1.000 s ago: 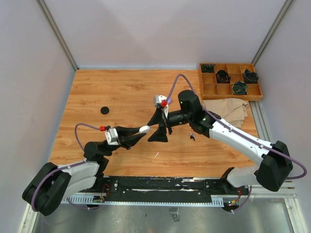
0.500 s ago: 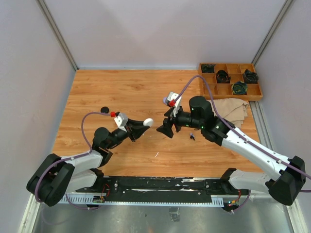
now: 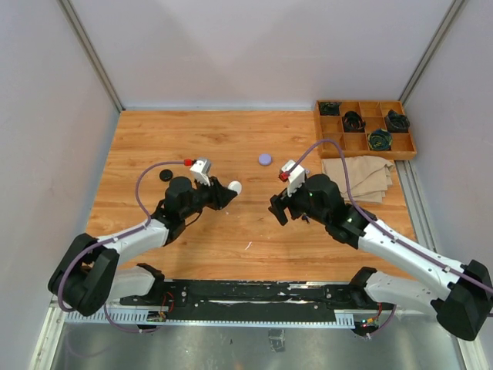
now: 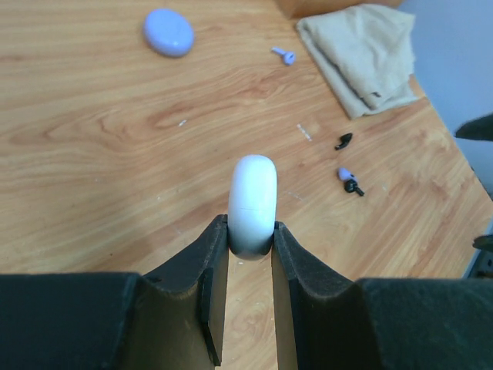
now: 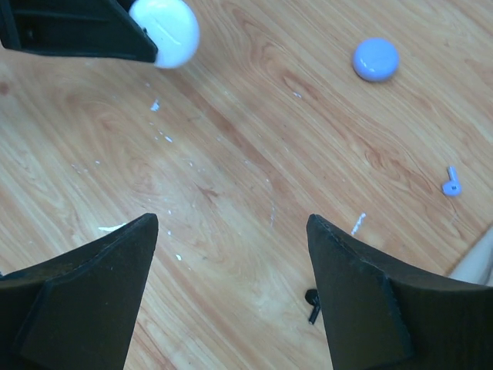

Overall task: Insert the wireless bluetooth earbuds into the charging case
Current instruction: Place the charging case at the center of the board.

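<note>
Though tiny in the left wrist view, a lilac earbud [image 4: 284, 55] lies loose on the wooden table [image 3: 192, 139], just beside the near edge of a folded beige cloth [image 4: 362, 46]. A black earbud [image 4: 344, 140] lies on the wood off the cloth's corner. Close to it is a lilac-and-black piece [image 4: 349, 179], too small to tell whether it is one earbud or two touching. The right wrist view also shows the lilac earbud [image 5: 451, 183] and a black one [image 5: 312, 304] on bare wood. A white charging case [image 4: 253, 193] is raised on edge, clamped between the two fingers of the left gripper [image 4: 252, 231], with a faint seam across its rim. A lilac case [image 3: 265, 159] rests flat on the table beyond it, well apart from the earbuds. A black case [image 3: 166, 175] sits on the wood by the left arm's far side. The right gripper [image 5: 231, 223] hangs above the table with its fingers spread wide and nothing between them, facing the white case from across a stretch of wood flecked with small white specks. At the far right corner stands a wooden compartment tray [image 3: 333, 143], several of its cells holding coiled dark cords, with the cloth just in front of it.
</note>
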### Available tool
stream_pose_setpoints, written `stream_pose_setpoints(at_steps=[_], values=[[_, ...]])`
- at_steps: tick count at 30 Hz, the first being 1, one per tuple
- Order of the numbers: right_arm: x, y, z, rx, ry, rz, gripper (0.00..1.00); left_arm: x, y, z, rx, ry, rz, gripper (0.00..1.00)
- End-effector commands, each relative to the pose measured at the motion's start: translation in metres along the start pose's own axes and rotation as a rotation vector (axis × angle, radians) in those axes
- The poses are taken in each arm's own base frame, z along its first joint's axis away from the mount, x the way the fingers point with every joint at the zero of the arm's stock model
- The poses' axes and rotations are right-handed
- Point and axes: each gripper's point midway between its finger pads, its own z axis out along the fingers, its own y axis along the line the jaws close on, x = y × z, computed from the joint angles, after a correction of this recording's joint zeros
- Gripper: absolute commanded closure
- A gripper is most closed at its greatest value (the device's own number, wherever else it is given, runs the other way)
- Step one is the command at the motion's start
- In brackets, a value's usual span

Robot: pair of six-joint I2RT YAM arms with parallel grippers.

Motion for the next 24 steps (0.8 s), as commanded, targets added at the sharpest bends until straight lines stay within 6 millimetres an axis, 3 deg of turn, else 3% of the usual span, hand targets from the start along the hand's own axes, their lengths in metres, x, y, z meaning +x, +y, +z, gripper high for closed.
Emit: stream_pose_setpoints(at_steps=[1,11,17,24], values=[[0.008,-0.022,-0.004,0.129,-0.063,0.03,0.21,0.014,0.02,0.009,-0.12,0.103,-0.081,0.97],[0.03,-0.038,-0.015,0.227,-0.172,0.042,0.23,0.047,0.054,0.042,-0.273,0.258,-0.214,0.95],[0.028,-0.042,-0.022,0.25,-0.21,0.043,0.23,0.057,0.076,0.059,-0.362,0.333,-0.266,0.87],[0.026,-0.044,-0.027,0.264,-0.235,0.048,0.23,0.063,0.092,0.057,-0.448,0.393,-0.278,0.7]])
